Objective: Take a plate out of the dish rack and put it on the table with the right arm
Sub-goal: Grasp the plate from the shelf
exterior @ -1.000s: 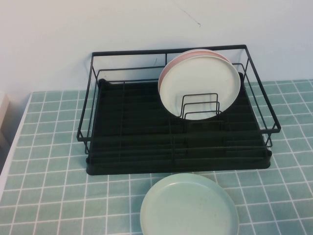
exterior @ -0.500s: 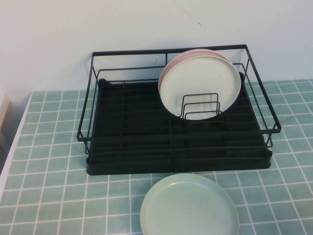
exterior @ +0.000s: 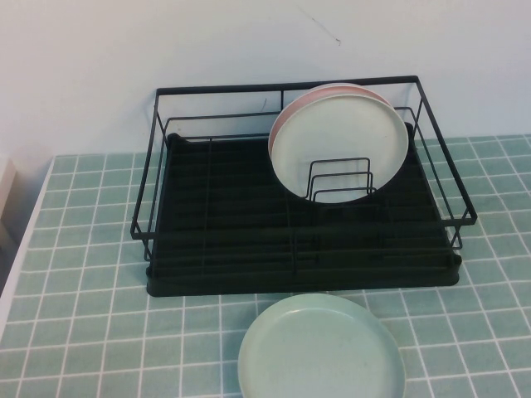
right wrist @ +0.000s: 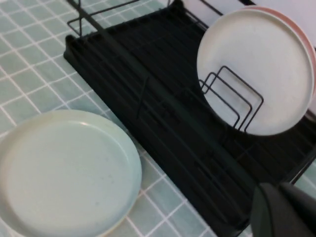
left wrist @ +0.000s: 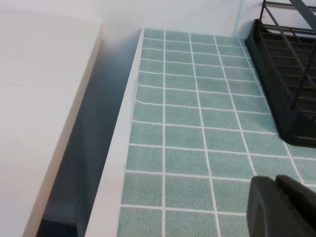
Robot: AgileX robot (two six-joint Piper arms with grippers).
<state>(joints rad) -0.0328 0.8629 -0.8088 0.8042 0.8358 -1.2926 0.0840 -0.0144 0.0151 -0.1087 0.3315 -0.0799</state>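
The white plate [exterior: 340,143] stands on edge in the back right of the black dish rack [exterior: 249,240], behind the small wire dividers [exterior: 340,178]. A pale pink plate [exterior: 328,90] stands right behind it. The right wrist view shows the white plate [right wrist: 256,64], the pink rim [right wrist: 307,44] and the rack [right wrist: 168,103]. My right gripper [right wrist: 278,187] is shut and empty, hovering by the rack's front edge, apart from the plate. My left gripper [left wrist: 276,180] is shut and empty above the teal tiled table [left wrist: 187,113], left of the rack [left wrist: 291,74]. Neither arm shows in the high view.
A pale mint-green plate [exterior: 321,348] lies flat on the table [exterior: 83,274] in front of the rack; it also shows in the right wrist view [right wrist: 64,168]. A white ledge [left wrist: 44,98] runs beside the table's left edge across a dark gap. A white wall stands behind the rack.
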